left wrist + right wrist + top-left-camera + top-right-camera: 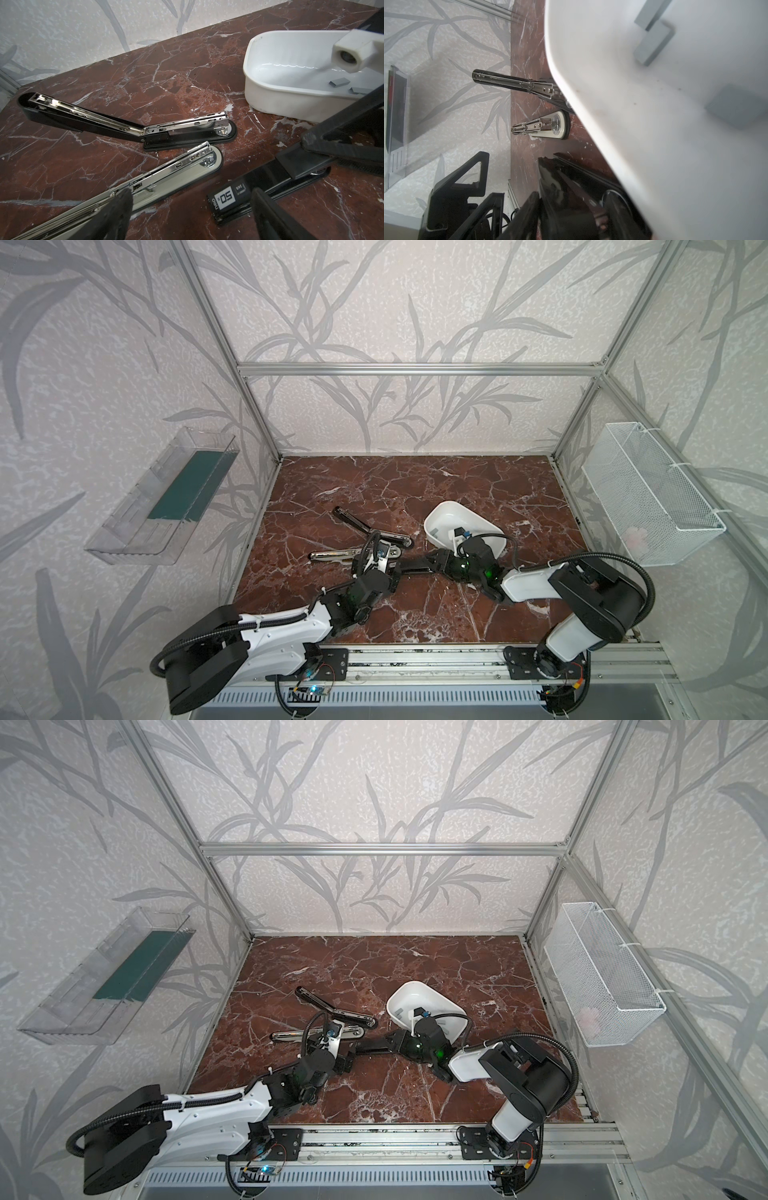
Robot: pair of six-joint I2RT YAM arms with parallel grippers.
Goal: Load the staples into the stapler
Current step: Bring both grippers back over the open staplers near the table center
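The red-brown marble tabletop [457,481] carries all working items, and both arms reach in over its near half. A white tub [270,99] stands right of centre in both top views, with the right arm's wrist over its near rim. Three staplers lie left of the tub, close together. The black open stapler [104,124] lies farthest back, its cover swung up and away from its base. The chrome stapler [166,178] lies just in front of it, also opened. The black closed stapler [270,174] lies nearest the arms and bears a white label on its rear end. The left hand [190,195] is released, its jaws spread wide. One finger is over the chrome stapler's arm, the other over the rear of the black closed stapler, and nothing is between them. The right hand [428,561] is rolled on its side at the front end of the black closed stapler, with one finger [332,128] lying along the cover. It cannot be told whether this hand is clenched on it. The staples [338,82], short grey strips, lie loose on the tub floor.
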